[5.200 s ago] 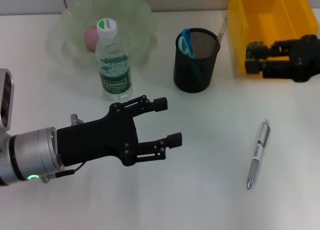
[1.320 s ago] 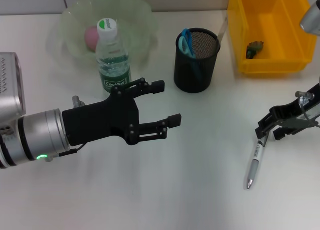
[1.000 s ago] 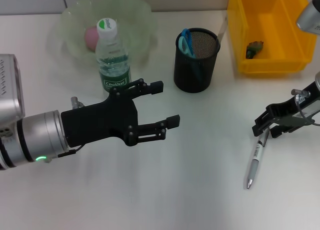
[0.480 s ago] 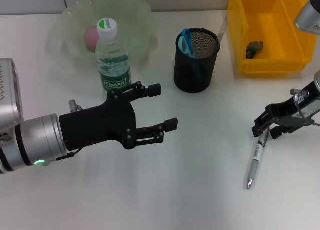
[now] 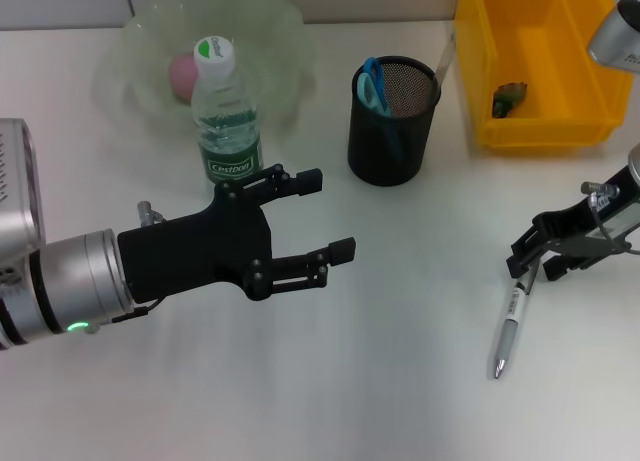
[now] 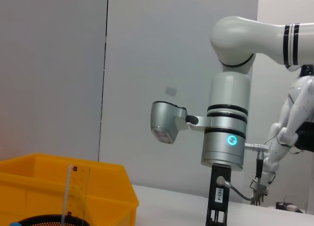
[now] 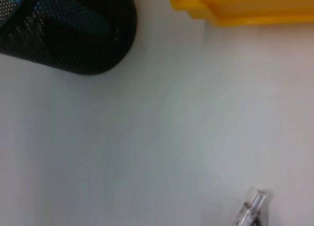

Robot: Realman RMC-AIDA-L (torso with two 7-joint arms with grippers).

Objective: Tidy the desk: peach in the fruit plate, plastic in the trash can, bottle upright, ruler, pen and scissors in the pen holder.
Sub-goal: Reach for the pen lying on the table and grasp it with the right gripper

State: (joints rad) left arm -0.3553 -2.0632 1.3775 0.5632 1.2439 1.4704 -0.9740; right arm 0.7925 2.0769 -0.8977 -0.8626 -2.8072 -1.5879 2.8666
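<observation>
A silver pen (image 5: 510, 318) lies flat on the white desk at the right; its upper end (image 7: 251, 208) shows in the right wrist view. My right gripper (image 5: 537, 255) hangs open just above the pen's upper end, one finger on each side. The black mesh pen holder (image 5: 392, 119) stands at centre back with blue scissors (image 5: 372, 84) and a clear ruler (image 5: 443, 59) in it. The water bottle (image 5: 227, 121) stands upright before the clear fruit plate (image 5: 271, 41), where the pink peach (image 5: 183, 73) rests. My left gripper (image 5: 325, 214) hovers open right of the bottle.
The yellow bin (image 5: 535, 56) sits at the back right with a small dark scrap (image 5: 510, 95) in it. Bare desk stretches between my two grippers and along the front edge.
My right arm came from over the yellow bin, leaving the scrap inside, and settled above the pen. My left gripper drifted slightly back toward the bottle.
</observation>
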